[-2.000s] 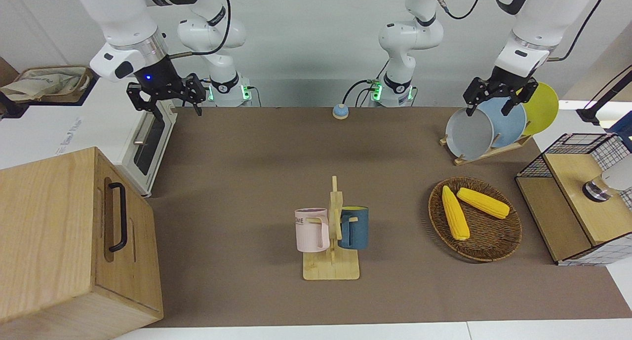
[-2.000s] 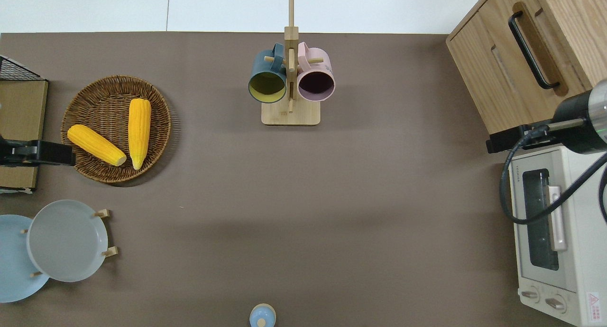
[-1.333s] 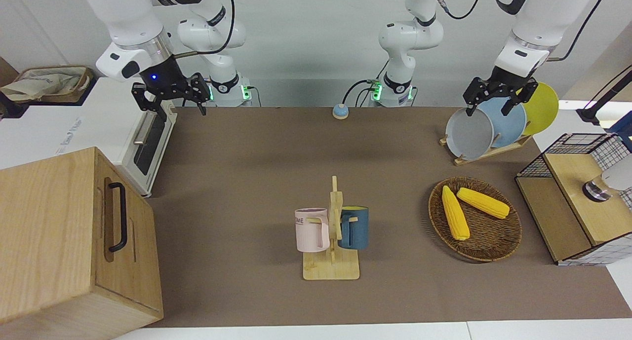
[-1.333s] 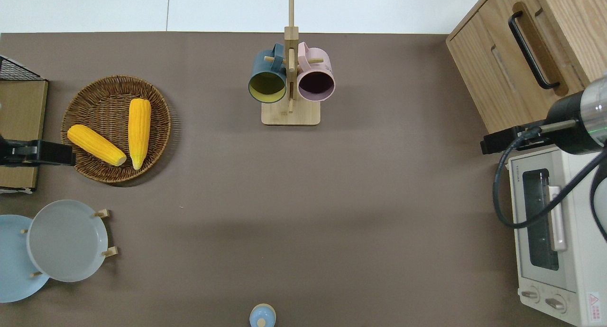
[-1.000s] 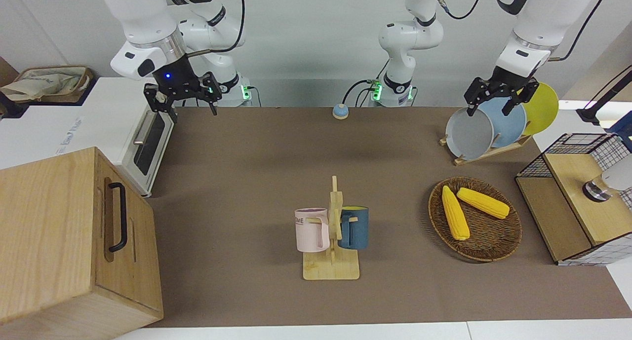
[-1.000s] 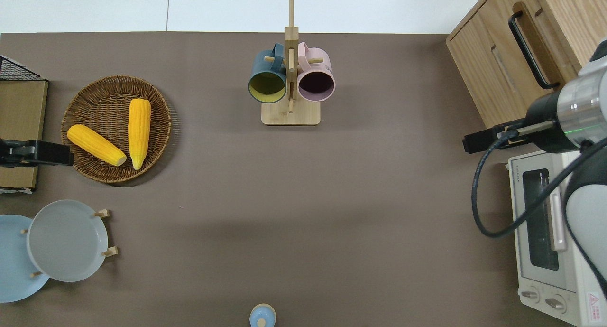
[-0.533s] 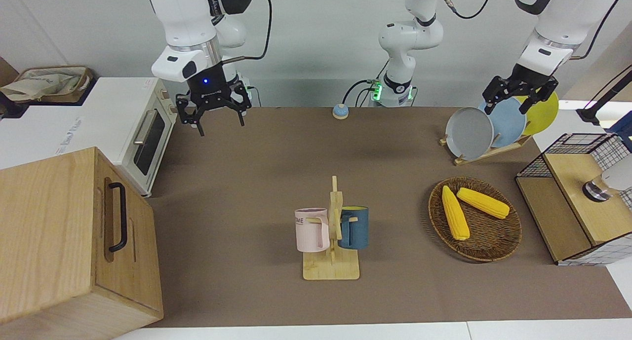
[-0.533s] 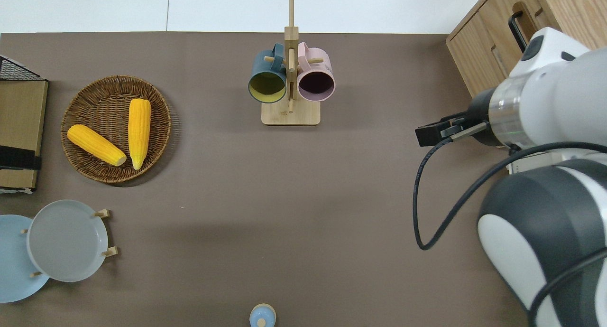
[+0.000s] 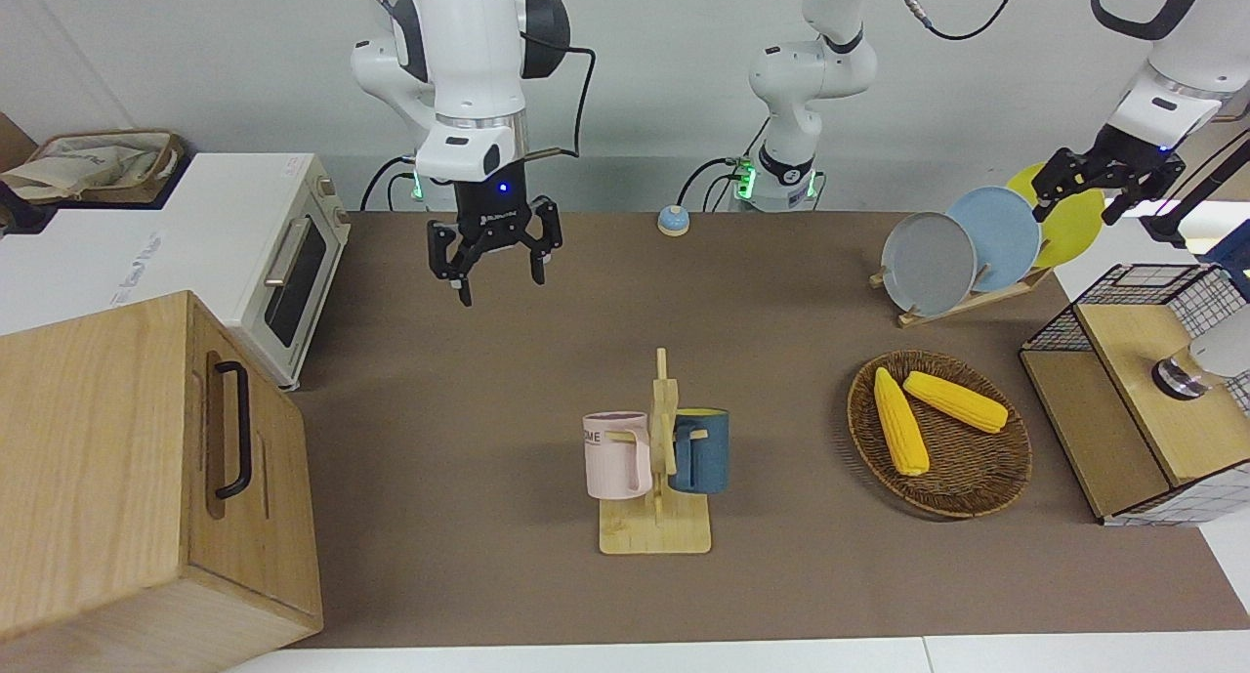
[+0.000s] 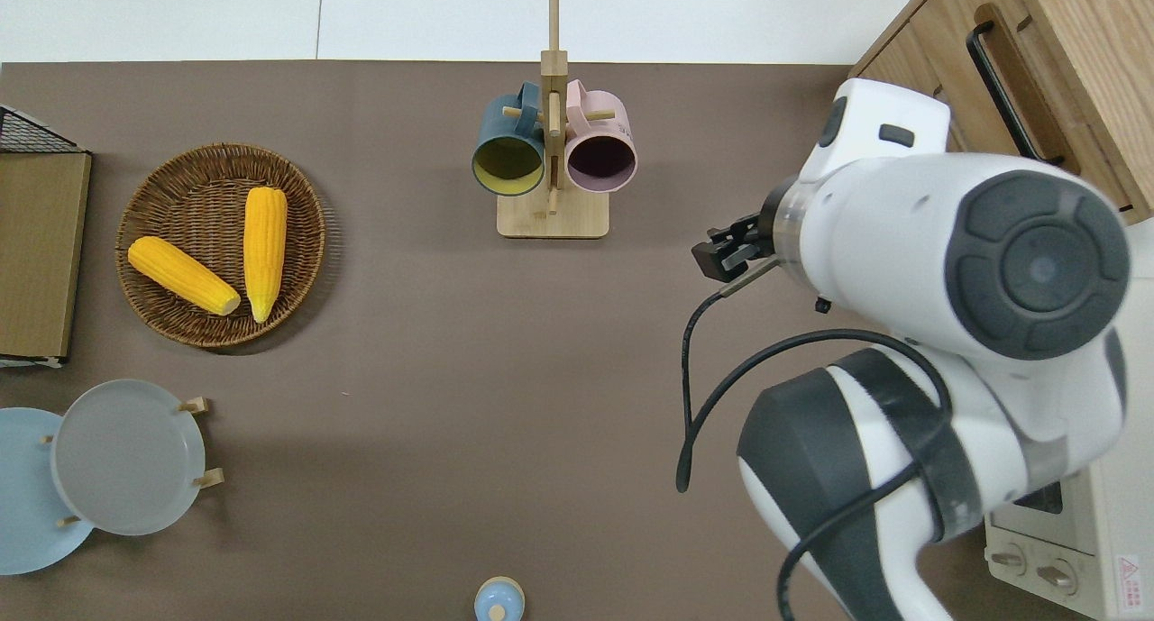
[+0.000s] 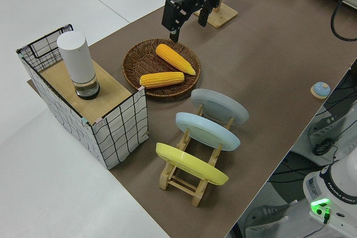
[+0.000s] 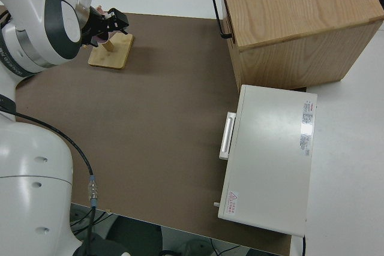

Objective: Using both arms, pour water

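Both arms are up over the table. My right gripper point(image 9: 496, 271) hangs open and empty over bare brown mat, between the mug rack point(image 10: 552, 217) and the wooden cabinet point(image 10: 1037, 89); the overhead view shows only its black edge point(image 10: 724, 250) under the white wrist. My left gripper point(image 9: 1108, 180) is open and empty near the left arm's end of the table, outside the overhead view; the left side view shows it point(image 11: 187, 22). A pink mug point(image 9: 617, 455) and a blue mug point(image 9: 701, 450) hang on the rack. No water shows in any view.
A white cylinder point(image 11: 78, 64) stands on the shelf in the wire basket point(image 11: 117, 132). Nearby are a wicker tray point(image 9: 962, 483) with two corn cobs and a plate rack point(image 9: 967, 302). A toaster oven point(image 9: 264, 263) stands beside the cabinet. A small blue bell point(image 9: 673, 221) sits nearest the robots.
My right arm has swung from over the toaster oven out over the mat toward the mug rack. My left gripper has moved off the plates toward its table end. Both stayed open.
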